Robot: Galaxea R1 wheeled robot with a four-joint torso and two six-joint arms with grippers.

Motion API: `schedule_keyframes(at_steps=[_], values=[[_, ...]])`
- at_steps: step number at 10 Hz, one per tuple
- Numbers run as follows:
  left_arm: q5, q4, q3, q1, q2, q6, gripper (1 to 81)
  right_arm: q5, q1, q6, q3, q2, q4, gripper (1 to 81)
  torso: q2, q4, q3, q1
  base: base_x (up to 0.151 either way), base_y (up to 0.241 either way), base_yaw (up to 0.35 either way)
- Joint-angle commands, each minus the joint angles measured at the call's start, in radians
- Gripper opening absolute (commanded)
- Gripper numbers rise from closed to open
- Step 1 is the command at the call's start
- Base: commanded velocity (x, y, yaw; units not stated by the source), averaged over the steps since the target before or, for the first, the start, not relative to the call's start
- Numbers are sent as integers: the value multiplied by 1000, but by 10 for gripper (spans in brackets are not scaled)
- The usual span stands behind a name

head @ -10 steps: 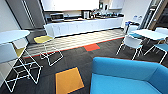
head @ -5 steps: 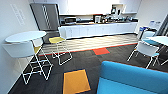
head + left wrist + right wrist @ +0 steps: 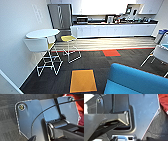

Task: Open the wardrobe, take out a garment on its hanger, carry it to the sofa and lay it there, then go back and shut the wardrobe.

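Blue sofa (image 3: 135, 80) sits low in the head view beside dark carpet (image 3: 95, 62), and whether either hand is apart or together I cannot tell.

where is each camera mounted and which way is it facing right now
Head view: high on the robot, looking forward and down across a room with a blue sofa, a round white table, stools and a kitchen counter; no robot body visible.
Left wrist view: on the left arm's wrist, looking down past the robot's dark plate at dark carpet.
Right wrist view: on the right arm's wrist, facing down past the plate and jointed bar.
Shared: both wrist views catch red fabric at one edge and dark carpet.
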Motion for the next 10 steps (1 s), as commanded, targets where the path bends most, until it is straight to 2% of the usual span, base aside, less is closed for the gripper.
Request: schedule_keyframes(at_steps=[1, 10], values=[[54, 16, -3, -44, 1, 1, 811, -60, 25, -2, 2, 8, 4, 811, 0, 0, 0, 1, 0, 0, 306], [54, 29, -3, -35, 13, 0, 811, -59, 34, -1, 5, 13, 2, 811, 0, 0, 0, 1, 0, 0, 306]])
